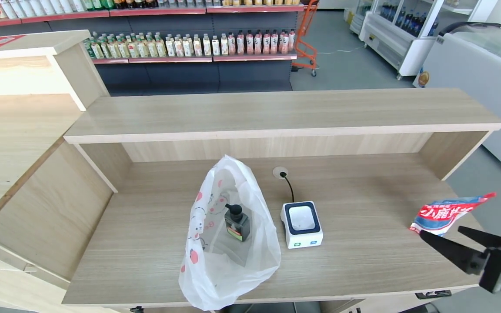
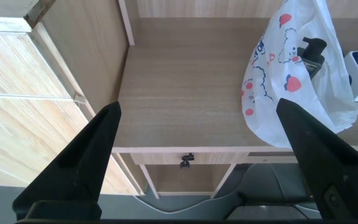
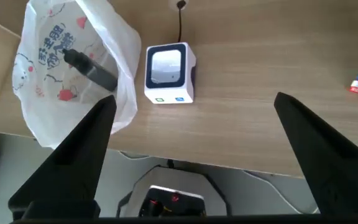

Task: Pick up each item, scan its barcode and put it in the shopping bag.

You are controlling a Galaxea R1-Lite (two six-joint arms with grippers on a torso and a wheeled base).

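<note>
Right fingers spread, snack packet near their tips, ungripped

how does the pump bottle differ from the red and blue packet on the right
The pump bottle is dark and rigid; the packet is a flat red, white and blue pouch. The pump bottle sits inside the shopping bag; the packet lies outside it, far right. Both are on the counter.

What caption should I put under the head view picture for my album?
Pump bottle in the shopping bag, scanner beside it, snack packet waiting.
</note>
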